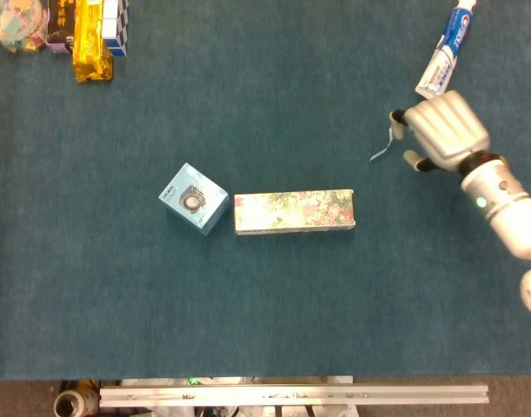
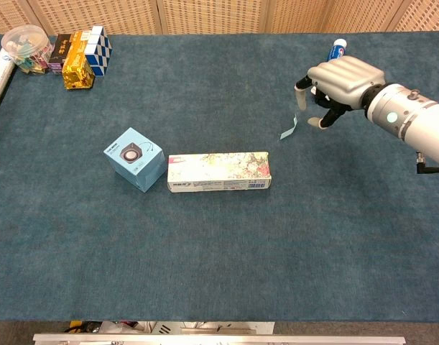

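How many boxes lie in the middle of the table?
2: a light blue cube box on the left and a long floral box just to its right. None seems hidden there.

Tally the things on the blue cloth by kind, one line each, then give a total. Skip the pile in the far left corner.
Boxes: 2, the light blue box and the long floral box
Toothpaste tubes: 1, the toothpaste tube
Paper scraps: 1, the paper strip beside the right hand
Total: 4
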Robot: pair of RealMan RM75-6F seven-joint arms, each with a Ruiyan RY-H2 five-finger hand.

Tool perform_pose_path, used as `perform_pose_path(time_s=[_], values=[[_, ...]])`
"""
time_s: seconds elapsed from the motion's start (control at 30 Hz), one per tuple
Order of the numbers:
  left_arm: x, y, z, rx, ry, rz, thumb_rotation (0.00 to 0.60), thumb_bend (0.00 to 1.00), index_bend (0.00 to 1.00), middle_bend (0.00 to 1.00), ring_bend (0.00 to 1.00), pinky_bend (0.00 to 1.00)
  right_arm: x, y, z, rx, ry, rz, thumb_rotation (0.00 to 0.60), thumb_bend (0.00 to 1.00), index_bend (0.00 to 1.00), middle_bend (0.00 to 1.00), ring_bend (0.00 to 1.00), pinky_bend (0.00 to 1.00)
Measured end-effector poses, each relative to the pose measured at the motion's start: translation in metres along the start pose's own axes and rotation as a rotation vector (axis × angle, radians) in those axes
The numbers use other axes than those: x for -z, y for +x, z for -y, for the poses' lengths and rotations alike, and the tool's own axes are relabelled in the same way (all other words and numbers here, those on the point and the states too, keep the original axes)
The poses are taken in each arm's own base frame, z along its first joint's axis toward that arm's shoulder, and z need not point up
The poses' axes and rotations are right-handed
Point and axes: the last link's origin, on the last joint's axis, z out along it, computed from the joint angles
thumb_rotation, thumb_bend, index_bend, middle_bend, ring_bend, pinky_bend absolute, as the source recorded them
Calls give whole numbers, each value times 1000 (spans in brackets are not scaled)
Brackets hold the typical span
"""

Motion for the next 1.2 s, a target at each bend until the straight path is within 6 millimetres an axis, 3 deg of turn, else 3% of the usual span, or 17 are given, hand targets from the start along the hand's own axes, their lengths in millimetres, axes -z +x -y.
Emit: perform_pose_path(time_s=[0.47, 1.2], values=[[2, 1, 10, 14, 31, -8, 600, 345, 125, 360, 385, 391, -25, -25, 19, 50, -3, 65, 600, 271, 507, 1000, 1000, 1000], [3, 0, 15, 18, 41, -7, 600, 345, 125, 360, 385, 391, -44, -38, 30, 63, -22, 92, 600, 301, 563, 1000, 1000, 1000]])
